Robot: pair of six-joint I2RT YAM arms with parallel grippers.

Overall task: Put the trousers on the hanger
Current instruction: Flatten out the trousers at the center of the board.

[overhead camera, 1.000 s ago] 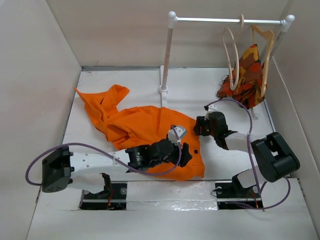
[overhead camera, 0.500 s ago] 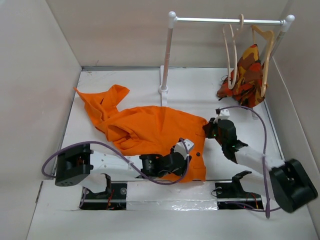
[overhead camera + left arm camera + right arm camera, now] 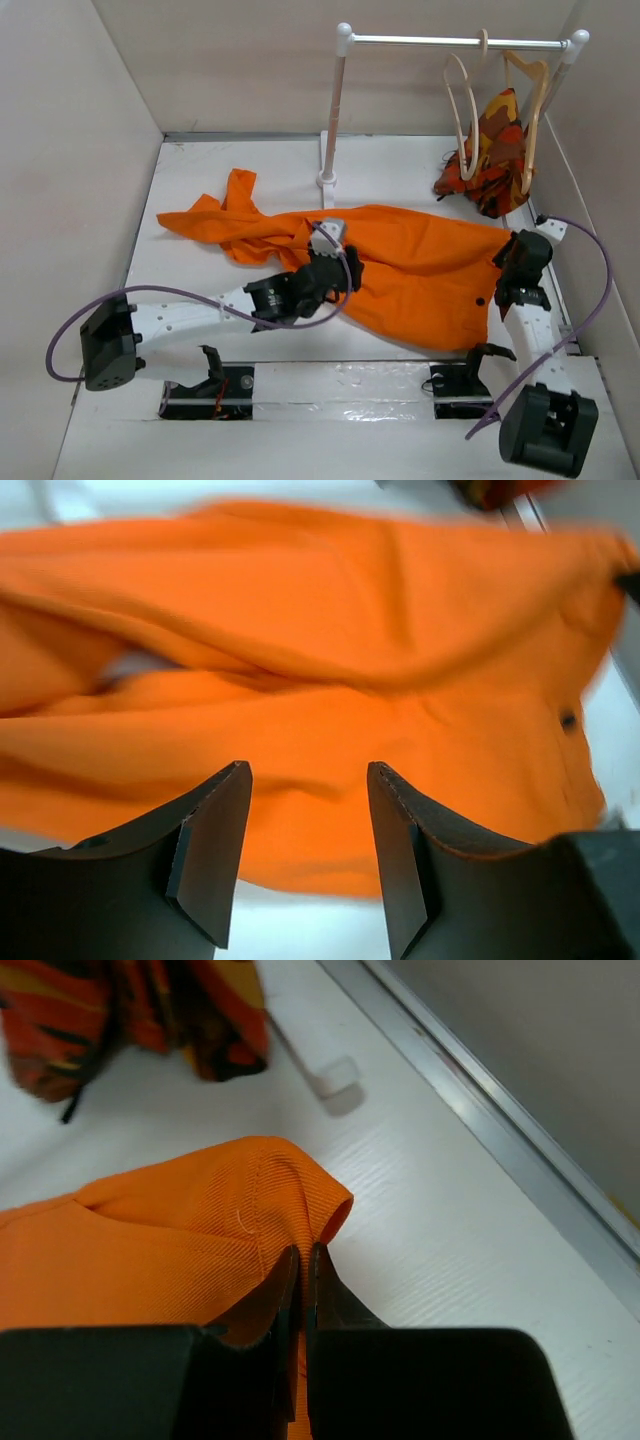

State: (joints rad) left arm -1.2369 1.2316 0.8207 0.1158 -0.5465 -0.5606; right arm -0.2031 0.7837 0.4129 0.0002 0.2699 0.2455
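Rightward since a second ago: the right gripper (image 3: 302,1260), jaws clenched on a folded corner of the large plain bright-orange cloth trousers (image 3: 420,265), has swung from mid-table out to the right edge, dragging the waist end with it. So the bunched heap is now partly stretched out over the white table (image 3: 400,165), legs trailing left. Left gripper (image 3: 308,780) has moved off the near hem and hangs over the cloth's middle, fingers apart, gripping nothing. Thin pale cream clothes hanger (image 3: 471,110) hangs untouched on the white rail (image 3: 450,41) at back right, beside the darker tan wooden hanger (image 3: 537,110) carrying the patterned orange-red-brown garment (image 3: 497,150). Judgement: trousers partly stretched out, hanger not yet fetched — early in the task.
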